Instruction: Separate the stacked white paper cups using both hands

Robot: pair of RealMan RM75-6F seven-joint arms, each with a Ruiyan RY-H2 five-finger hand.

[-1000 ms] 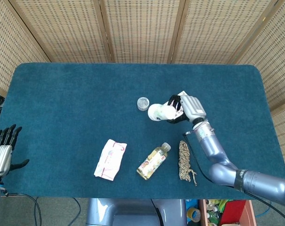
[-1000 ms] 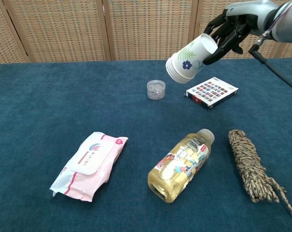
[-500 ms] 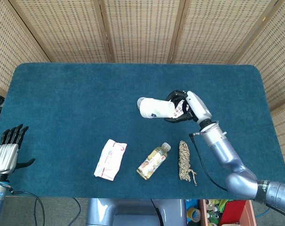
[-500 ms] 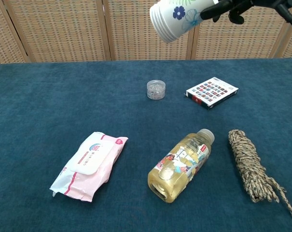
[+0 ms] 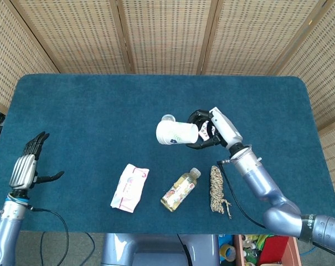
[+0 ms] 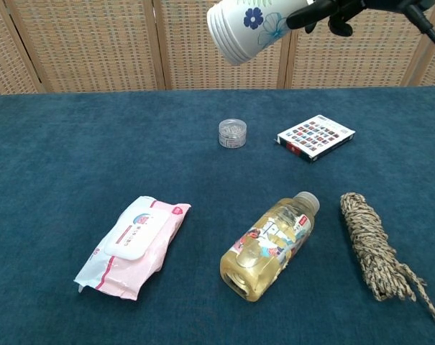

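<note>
The stacked white paper cups [image 5: 176, 133], printed with blue flowers, lie sideways in the air with their open rims pointing left. My right hand [image 5: 209, 129] grips them at the base end, well above the table. In the chest view the paper cups [image 6: 247, 27] sit at the top edge, and only the dark fingers of my right hand [image 6: 331, 10] show. My left hand [image 5: 29, 167] hangs at the table's left edge with fingers spread and nothing in it, far from the cups.
On the blue table [image 5: 89, 116] lie a pink wipes pack [image 5: 129, 187], a yellow drink bottle [image 5: 180, 190], a coil of rope [image 5: 216, 188], a small clear jar [image 6: 231, 133] and a card box [image 6: 315, 136].
My right hand has lifted the cups and carried them left, from just above the card box to high over the jar. My left hand has risen and moved inward along the left edge.
</note>
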